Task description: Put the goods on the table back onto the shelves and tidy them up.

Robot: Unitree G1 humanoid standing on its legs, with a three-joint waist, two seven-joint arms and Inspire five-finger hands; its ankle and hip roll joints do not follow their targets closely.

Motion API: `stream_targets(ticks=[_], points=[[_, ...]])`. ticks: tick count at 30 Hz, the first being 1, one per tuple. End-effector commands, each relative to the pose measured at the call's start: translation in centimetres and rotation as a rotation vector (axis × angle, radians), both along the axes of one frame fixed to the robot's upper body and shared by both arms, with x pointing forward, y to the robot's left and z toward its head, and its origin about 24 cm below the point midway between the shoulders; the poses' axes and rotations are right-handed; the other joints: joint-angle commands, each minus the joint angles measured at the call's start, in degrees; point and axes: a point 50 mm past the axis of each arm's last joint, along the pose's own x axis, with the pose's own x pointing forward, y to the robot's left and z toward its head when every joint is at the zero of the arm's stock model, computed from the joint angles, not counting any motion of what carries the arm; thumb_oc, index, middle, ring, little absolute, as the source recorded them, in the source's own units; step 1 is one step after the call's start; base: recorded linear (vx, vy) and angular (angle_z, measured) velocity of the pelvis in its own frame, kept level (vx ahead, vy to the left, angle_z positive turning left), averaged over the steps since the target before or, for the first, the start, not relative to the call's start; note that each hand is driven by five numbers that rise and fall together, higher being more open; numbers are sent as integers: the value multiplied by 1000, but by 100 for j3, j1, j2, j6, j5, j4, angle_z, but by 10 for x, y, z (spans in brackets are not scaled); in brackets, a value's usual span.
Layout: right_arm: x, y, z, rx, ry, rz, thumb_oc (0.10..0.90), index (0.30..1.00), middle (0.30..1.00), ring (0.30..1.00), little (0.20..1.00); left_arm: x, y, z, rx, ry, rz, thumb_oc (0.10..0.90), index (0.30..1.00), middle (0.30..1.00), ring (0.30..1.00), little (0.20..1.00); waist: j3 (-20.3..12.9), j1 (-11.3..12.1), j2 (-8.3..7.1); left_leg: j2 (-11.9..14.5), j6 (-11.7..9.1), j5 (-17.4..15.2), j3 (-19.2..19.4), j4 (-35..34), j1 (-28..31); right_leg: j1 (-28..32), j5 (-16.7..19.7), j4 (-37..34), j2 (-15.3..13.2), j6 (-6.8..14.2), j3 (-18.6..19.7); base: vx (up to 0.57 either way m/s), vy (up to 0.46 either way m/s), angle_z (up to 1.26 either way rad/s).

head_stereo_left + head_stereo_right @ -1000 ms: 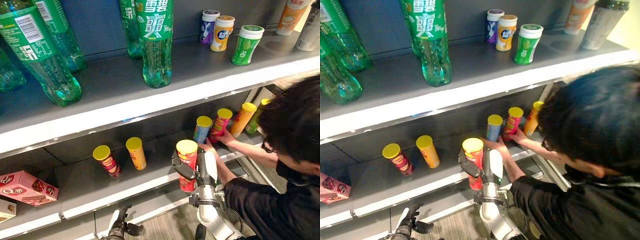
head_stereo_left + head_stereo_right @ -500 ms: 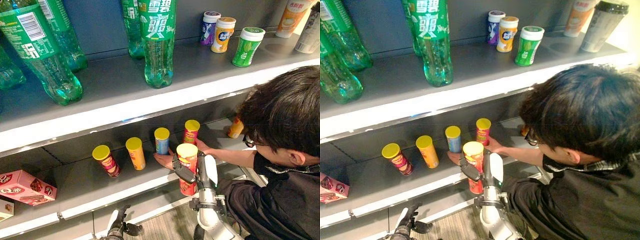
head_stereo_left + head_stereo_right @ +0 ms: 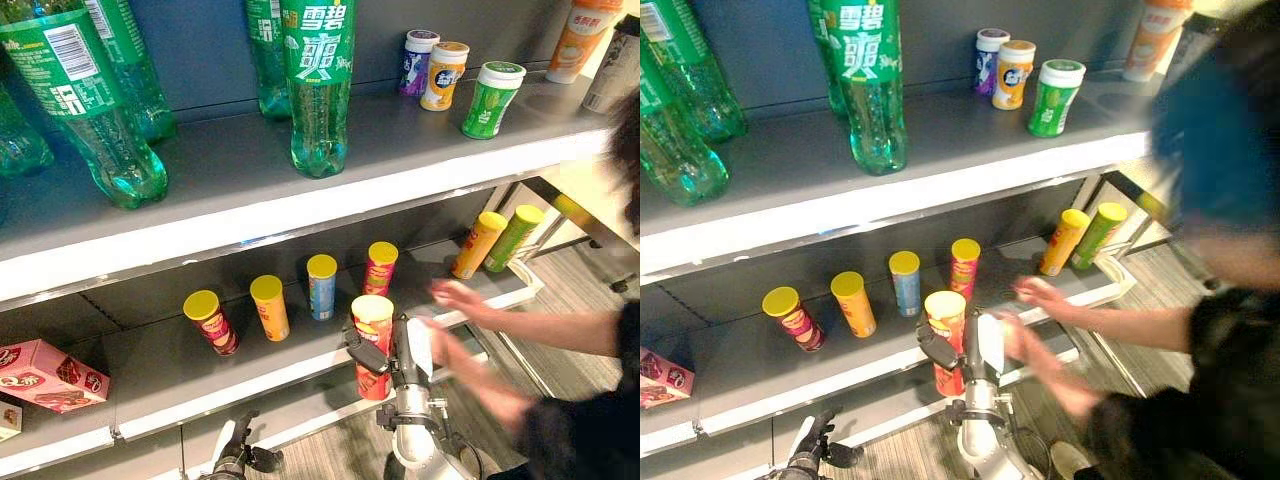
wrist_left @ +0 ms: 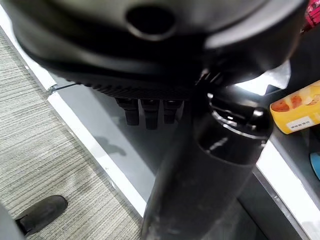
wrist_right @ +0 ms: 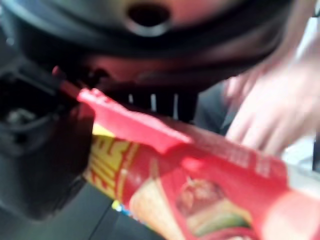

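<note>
Your right hand (image 3: 385,352) keeps its grip on the tall red, yellow-lidded crisp can (image 3: 372,345) at the lower shelf's front edge (image 3: 300,370), and since the person's hands (image 3: 462,298) (blurred, apparently withdrawing) just regrouped the cans there, you can place it; left hand (image 3: 238,456) hangs relaxed.

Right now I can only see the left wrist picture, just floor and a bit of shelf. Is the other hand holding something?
Observer: Yes, the right hand grips a red can with a yellow lid, in front of the lower shelf.
Operator: Is anybody close to it?
Observer: A person's hands are right beside it, blurred.
Operator: Are there cans on that shelf?
Observer: Yes, a blue can and an orange can stand upright among others.
</note>
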Motion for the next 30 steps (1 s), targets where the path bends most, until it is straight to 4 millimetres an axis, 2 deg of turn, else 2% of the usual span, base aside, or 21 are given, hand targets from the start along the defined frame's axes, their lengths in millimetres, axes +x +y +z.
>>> stream_targets(ticks=[1,3,6,7,8,10,11,12,13,14,16,19,20,21,24,25,26,27,28,29,30], points=[[32,24,69,179,-351,93,400,300,300,300,300,-43,9,-11,62,138,-7,800,900,900,900,900,488,320,107,-234,238,-867,-194,26,484,-305,432,621,-369,390,-194,-60,6,-25],[34,25,73,178,-366,101,400,300,300,300,300,-40,10,-10,64,129,4,800,900,900,900,900,577,363,162,-166,233,-852,-82,26,525,-345,307,845,-395,379,-267,-46,-4,-54],[34,25,73,178,-366,101,400,300,300,300,300,-40,10,-10,64,129,4,800,900,900,900,900,578,363,162,-166,233,-852,-81,26,525,-345,307,845,-395,379,-267,-28,-153,-33],[36,21,80,127,-388,144,400,300,300,300,300,-35,31,-6,96,118,34,800,900,900,900,900,413,517,165,153,49,-637,-161,48,279,-64,752,847,-1006,488,275,-47,-701,40],[37,13,82,104,-401,132,400,300,300,300,300,-37,37,-5,97,121,41,800,900,900,900,900,321,585,153,322,-49,-566,-251,79,169,33,1121,742,-1257,536,368,-37,-833,62],[36,8,81,90,-398,121,400,300,300,300,300,-36,39,-5,101,118,38,800,900,900,900,900,288,623,120,401,-102,-543,-278,99,137,194,1121,612,-1262,535,419,24,-328,42],[36,3,83,86,-406,108,400,300,300,300,300,-37,41,-4,103,118,39,800,900,900,900,900,258,651,49,488,-177,-521,-288,126,129,242,977,578,-1219,518,530,83,-359,0],[35,0,84,99,-409,97,400,300,300,300,300,-41,44,-5,112,134,58,800,900,900,900,900,159,732,-62,652,-304,-513,-208,167,171,316,769,499,-1094,573,450,85,-361,3],[34,0,84,100,-408,96,400,300,300,300,300,-42,44,-5,112,135,58,800,900,900,900,900,157,732,-57,661,-310,-515,-211,166,177,329,767,493,-1086,573,442,95,-482,-12],[33,1,82,102,-402,110,400,300,300,300,300,-44,45,-6,120,147,65,800,900,900,900,900,127,769,-128,975,-471,-449,-107,224,220,376,218,522,-865,573,256,47,-383,-45],[29,3,82,116,-397,148,400,300,300,300,300,-43,44,-6,132,150,53,800,900,900,900,900,101,716,-117,1287,-628,-335,-88,228,242,459,-306,566,-608,474,109,47,-443,-55],[26,5,86,116,-413,198,400,300,300,300,300,-42,40,-7,127,143,47,800,900,900,900,900,83,641,11,1822,-859,48,-86,269,107,488,-786,654,-88,237,-37,-5,-395,-25],[25,5,87,107,-423,213,400,300,300,300,300,-43,39,-7,120,141,51,800,900,900,900,900,79,625,74,1999,-927,222,-95,291,44,513,-914,660,89,157,-86,-34,-392,-5],[25,5,88,102,-432,222,400,300,300,300,300,-43,37,-7,112,138,52,800,900,900,900,900,80,619,156,2196,-999,530,-125,323,-8,560,-1026,643,301,74,-123,-35,-355,4],[22,1,84,89,-424,215,400,300,300,300,300,-45,32,-7,85,134,50,800,900,900,900,900,105,613,309,2600,-1065,1146,-129,395,-140,778,-1256,533,745,-125,-236,-42,-333,-10],[21,-1,83,84,-424,209,400,300,300,300,300,-44,29,-7,81,131,44,800,900,900,900,900,152,596,358,2713,-1043,1438,-15,454,-267,825,-1331,533,852,-203,-307,-109,-263,0],[20,-5,81,75,-420,193,400,300,300,300,300,-43,26,-7,77,123,38,800,900,900,900,900,194,565,374,2787,-998,1567,268,493,-380,864,-1398,533,909,-271,-398,-117,-240,18],[19,-7,80,68,-413,185,400,300,300,300,300,-43,26,-6,78,119,40,800,900,900,900,900,229,552,382,2770,-953,1473,493,512,-415,905,-1475,541,955,-333,-436,-97,-207,49],[18,-10,80,68,-412,174,400,300,300,300,300,-45,26,-6,78,124,45,800,900,900,900,900,249,566,386,2654,-913,1354,554,584,-490,924,-1479,527,967,-357,-441,-127,-223,76],[16,-13,79,71,-400,182,400,300,300,300,300,-42,23,-8,72,128,46,800,900,900,900,900,274,537,314,1702,-578,365,87,909,-714,800,-1307,450,826,-386,-421,-99,-141,60],[16,-13,79,72,-400,183,400,300,300,300,300,-42,23,-8,72,128,47,800,900,900,900,900,269,520,309,1691,-565,340,69,947,-744,798,-1309,451,812,-375,-436,-96,-117,29]])
